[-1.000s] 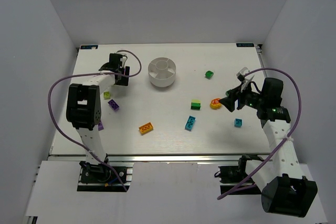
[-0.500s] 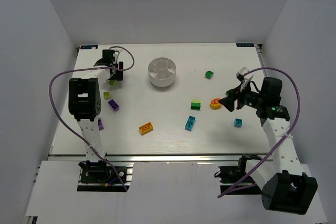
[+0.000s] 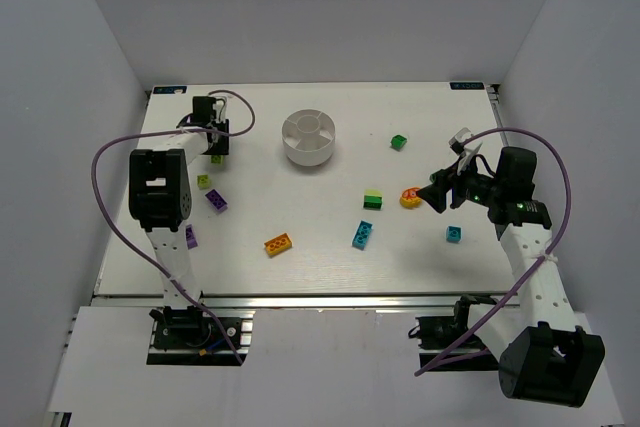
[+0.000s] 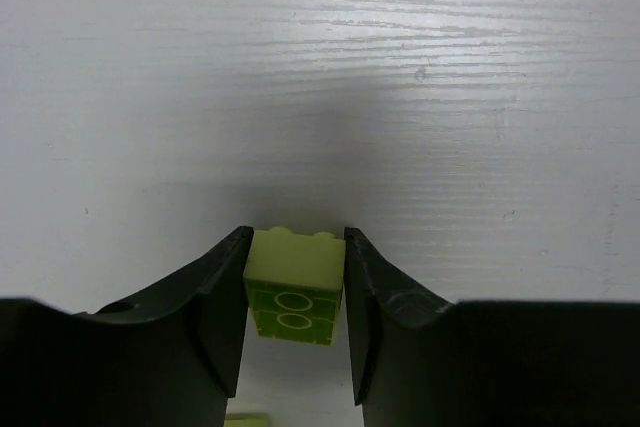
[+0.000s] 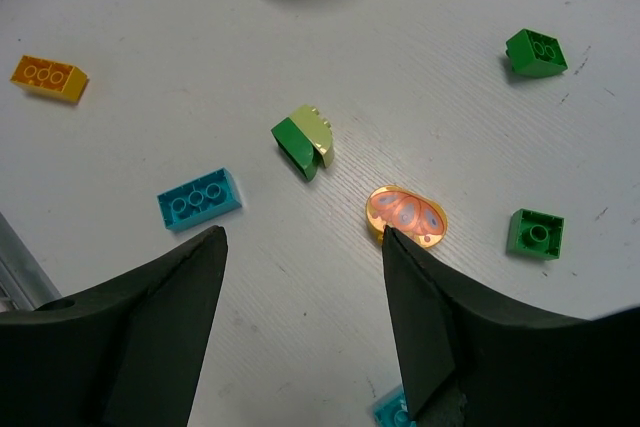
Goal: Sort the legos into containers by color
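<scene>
Pinching lime brick [image 4: 292, 289], left hand [image 4: 295, 239]; right hand [image 5: 302, 235] wide open, empty

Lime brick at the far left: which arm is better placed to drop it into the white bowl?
Left. The left tool is closed around the lime brick, touching both its sides. The right tool hangs open beside the round orange piece, far from that brick.

White table [image 3: 320, 259] (faintly wood-grained) boxed by plain grey walls [image 3: 320, 17].
</scene>
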Robot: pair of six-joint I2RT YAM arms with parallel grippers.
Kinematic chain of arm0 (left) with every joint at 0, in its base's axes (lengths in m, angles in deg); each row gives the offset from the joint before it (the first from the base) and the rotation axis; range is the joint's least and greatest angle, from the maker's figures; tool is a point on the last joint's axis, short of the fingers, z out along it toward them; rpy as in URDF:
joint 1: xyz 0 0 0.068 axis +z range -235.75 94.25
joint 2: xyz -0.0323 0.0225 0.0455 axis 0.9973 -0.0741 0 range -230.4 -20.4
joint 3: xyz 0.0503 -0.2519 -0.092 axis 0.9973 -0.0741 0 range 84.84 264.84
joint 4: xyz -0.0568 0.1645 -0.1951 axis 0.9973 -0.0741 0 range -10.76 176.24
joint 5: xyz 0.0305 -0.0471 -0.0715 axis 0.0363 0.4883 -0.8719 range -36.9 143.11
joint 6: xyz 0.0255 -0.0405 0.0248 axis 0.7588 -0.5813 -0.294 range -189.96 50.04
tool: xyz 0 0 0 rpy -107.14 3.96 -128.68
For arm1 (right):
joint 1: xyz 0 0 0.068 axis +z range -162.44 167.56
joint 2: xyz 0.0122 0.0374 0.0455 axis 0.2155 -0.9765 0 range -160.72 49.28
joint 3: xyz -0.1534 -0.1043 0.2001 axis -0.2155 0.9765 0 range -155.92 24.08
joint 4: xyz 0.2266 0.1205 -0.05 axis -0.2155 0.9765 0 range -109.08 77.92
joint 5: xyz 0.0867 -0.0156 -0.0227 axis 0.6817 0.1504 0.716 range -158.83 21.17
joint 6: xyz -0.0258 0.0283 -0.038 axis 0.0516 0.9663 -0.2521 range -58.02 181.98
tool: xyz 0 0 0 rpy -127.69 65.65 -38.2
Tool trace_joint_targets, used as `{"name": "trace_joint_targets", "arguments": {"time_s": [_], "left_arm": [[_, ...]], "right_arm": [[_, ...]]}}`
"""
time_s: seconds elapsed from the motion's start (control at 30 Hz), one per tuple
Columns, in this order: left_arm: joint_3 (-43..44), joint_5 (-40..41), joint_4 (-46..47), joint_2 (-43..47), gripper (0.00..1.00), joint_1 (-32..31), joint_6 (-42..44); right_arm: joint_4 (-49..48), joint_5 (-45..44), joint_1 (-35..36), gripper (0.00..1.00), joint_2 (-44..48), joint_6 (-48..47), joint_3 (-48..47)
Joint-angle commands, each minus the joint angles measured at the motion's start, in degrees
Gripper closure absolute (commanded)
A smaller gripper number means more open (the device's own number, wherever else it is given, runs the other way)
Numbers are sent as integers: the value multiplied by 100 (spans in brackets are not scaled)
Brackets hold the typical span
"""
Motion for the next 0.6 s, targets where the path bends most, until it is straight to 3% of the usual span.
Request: {"name": "trace_joint_targets", "arguments": {"time_s": [0.0, 0.07, 0.1, 0.23, 0.4, 0.57], "left_arm": [[-26, -184, -81, 392, 54, 91, -153], [44, -263, -125, 506, 69, 91, -214], [53, -290, -160, 541, 90, 91, -476], [80, -1053, -336, 865, 100, 21, -891], [-525, -3009, 472, 1647, 100, -103, -1592], [-615, -4104, 1332, 1895, 100, -261, -2086]], "right_arm": [[-94, 45, 42, 31, 38, -74, -97], [-94, 45, 34, 31, 55, -83, -97], [-94, 45, 42, 31, 55, -83, -89], [-85, 80, 42, 31, 64, -83, -89], [-111, 150, 34, 31, 29, -57, -62], [-103, 185, 34, 32, -24, -48, -45]]}}
